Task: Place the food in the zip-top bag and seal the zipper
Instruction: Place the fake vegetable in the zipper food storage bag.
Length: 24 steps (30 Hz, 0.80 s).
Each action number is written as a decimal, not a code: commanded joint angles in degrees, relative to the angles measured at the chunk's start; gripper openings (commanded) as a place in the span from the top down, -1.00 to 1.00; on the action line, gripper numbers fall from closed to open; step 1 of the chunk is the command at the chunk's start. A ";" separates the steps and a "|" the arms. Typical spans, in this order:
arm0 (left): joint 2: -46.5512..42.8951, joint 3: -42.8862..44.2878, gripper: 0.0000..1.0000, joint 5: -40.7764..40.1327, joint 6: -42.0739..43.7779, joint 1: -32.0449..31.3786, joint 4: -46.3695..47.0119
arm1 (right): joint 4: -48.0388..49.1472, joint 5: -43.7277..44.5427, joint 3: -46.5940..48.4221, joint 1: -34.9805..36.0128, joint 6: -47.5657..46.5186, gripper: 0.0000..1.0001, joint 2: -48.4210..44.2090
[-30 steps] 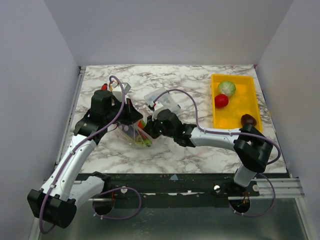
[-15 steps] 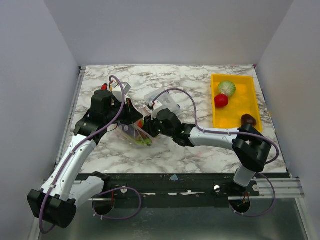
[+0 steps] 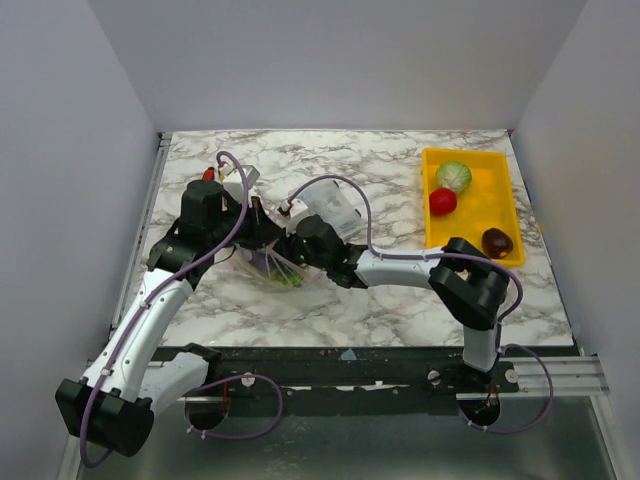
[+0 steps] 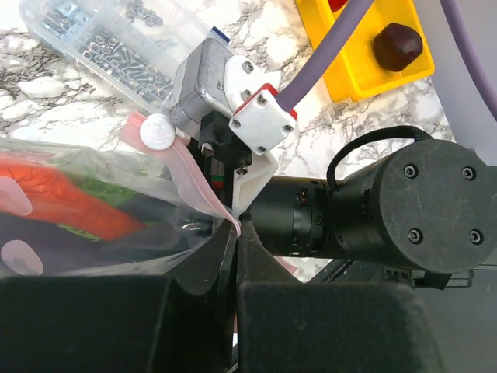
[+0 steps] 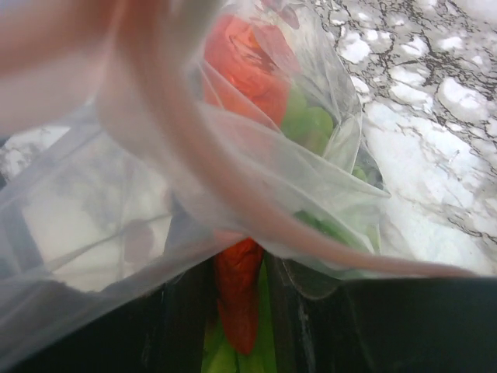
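While the zip-top bag (image 3: 272, 265) lay left of centre w/ orange & green food (image 5: 250, 74) inside, its zipper (image 4: 189, 171) gaped unsealed. Left gripper (image 4: 237, 231) was clamped on the pink edge; right gripper (image 3: 298, 243) was at the mouth, grip unclear. Cabbage (image 3: 453, 176), red fruit (image 3: 442, 201) & maroon piece (image 3: 497, 242) sat in the yellow tray (image 3: 482, 208), so approx half done.

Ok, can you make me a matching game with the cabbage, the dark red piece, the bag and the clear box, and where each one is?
Things:
1. cabbage
2. dark red piece
3. bag
4. clear box

Places:
A. near end of the yellow tray
B. pinched by the left tool
C. on the table, full of small metal bits
D. far end of the yellow tray

Pairs: 1-D, 2-A, 3-B, 4-C.
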 commanded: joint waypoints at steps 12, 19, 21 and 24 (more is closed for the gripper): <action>-1.12 0.79 1.00 -0.98 -0.48 0.46 2.67 | -13.17 3.85 -5.08 0.34 4.89 -0.11 -15.42; -0.76 0.48 1.00 -0.27 -0.75 0.71 3.14 | -19.19 5.23 -5.72 0.34 5.27 -0.19 -21.36; -0.26 0.61 1.00 0.81 -0.83 0.77 3.20 | -20.37 6.42 -4.06 0.34 5.24 -0.19 -20.59; -0.21 0.54 1.00 1.18 -0.92 0.81 3.35 | -23.18 6.60 -2.24 0.37 6.09 -0.17 -20.59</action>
